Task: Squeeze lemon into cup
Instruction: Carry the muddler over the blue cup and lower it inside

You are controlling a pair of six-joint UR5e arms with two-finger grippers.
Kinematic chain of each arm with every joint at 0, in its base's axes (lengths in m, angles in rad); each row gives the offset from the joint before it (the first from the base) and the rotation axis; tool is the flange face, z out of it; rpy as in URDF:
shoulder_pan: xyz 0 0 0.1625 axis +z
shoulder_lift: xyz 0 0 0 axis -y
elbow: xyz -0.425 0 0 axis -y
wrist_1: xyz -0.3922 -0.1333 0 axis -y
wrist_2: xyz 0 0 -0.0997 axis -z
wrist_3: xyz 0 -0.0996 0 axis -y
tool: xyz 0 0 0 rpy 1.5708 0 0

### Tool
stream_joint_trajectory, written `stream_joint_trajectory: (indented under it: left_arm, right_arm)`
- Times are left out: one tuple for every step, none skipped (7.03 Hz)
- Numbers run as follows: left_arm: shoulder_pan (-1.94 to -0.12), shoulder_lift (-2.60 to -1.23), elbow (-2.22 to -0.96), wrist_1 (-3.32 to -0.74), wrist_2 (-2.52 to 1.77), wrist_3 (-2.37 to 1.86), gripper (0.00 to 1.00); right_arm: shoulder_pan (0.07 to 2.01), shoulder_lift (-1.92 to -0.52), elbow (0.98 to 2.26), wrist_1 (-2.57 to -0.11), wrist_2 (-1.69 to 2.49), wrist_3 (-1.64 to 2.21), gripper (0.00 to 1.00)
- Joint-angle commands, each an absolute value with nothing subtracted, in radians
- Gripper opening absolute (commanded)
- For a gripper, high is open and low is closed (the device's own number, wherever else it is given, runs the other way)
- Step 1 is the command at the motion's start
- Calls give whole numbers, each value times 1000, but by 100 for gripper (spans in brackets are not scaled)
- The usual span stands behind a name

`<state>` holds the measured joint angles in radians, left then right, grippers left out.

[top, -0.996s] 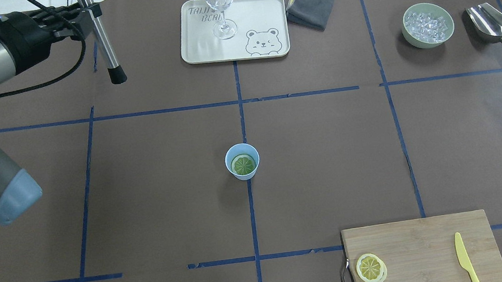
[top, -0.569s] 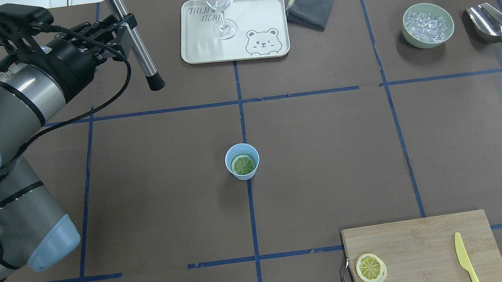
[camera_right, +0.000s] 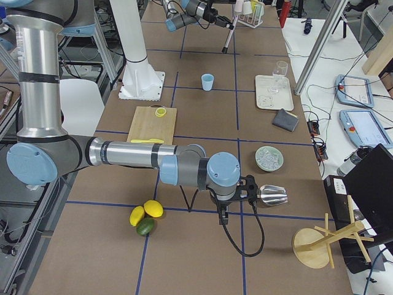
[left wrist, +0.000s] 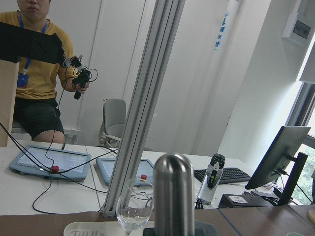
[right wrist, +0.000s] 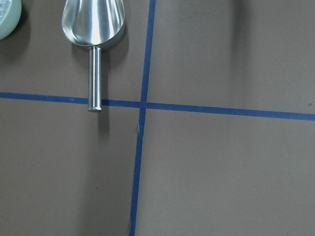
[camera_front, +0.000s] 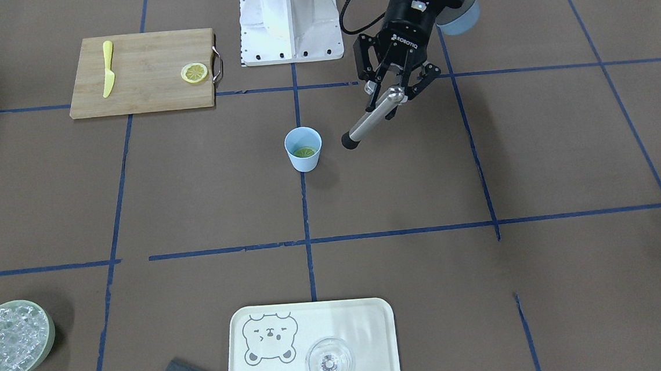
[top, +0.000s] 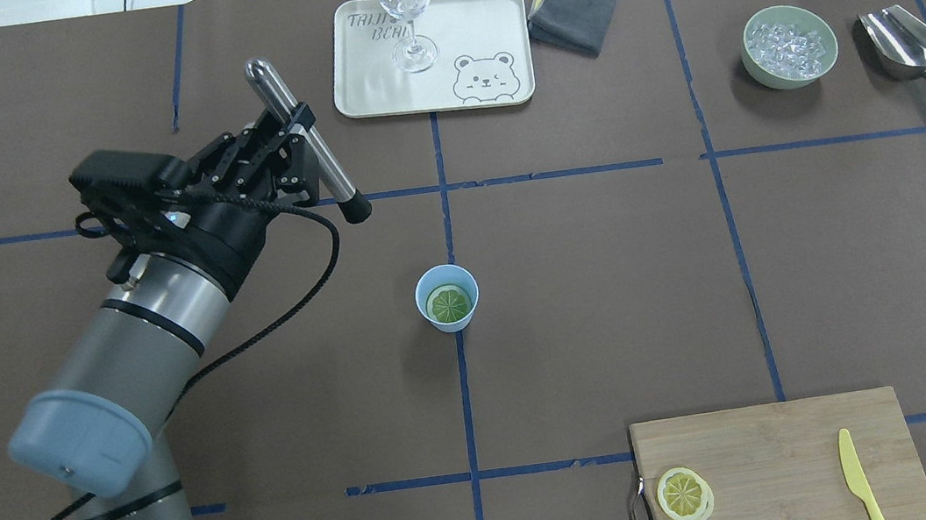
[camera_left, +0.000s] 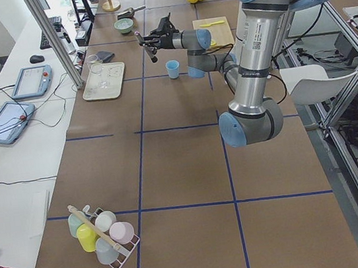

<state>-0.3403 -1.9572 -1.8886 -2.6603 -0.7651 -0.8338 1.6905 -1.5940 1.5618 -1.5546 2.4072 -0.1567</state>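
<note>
The light-blue cup stands at the table's middle on the blue tape line. A round lemon piece lies inside it, cut face up, looking greenish. My left gripper is shut on a steel rod with a black tip. The tip hangs above the table a short way beside the cup, on my left and farther out, apart from it. My right gripper shows only in the exterior right view, by the scoop; it is open.
A bamboo board at the near right carries another lemon slice and a yellow knife. At the far edge stand a tray with a wine glass, a grey cloth, an ice bowl and a scoop.
My left arm has swung in from the far left toward the table's middle, carrying the rod. Its black tip has come nearer and rightward, closer to the cup.
</note>
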Motion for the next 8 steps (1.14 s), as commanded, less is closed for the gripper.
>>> stream_joint_trajectory:
  left_arm:
    - [-208,-2017,-1873,-2661,-634,-664,0]
    - [-154,-2052,-1834,-2661,-627,-655,0]
    - [-140,-2074,-1810,-2661,-614,-653,0]
    - [-124,-2077,-1787,-2661,-585,-650,0]
    - [-124,-2098,-1751,-2661,-583,-650,0]
    - [-123,-2108,-1732,-2663,-578,-653,0]
    - [-123,-2112,-1717,-2663,-578,-655,0]
    - [-123,-2135,-1680,-2663,-577,-655,0]
  right_arm:
    - [1687,-1595,1548,-1545,2408,-150,100]
    - [1687,-1595,1549,-1543,2408,-150,100]
    - [1687,-1595,1548,-1543,2408,-150,100]
    - [1687,-1595,1549,-1543,2408,-149,100]
    - [1687,-1595,1549,-1543,2408,-147,100]
    - [1687,-1595,1549,-1543,2410,-146,100]
    - [1687,-1595,1552,-1543,2410,-146,100]
    - [1687,-1594,1555,-1543,2410,-146,100]
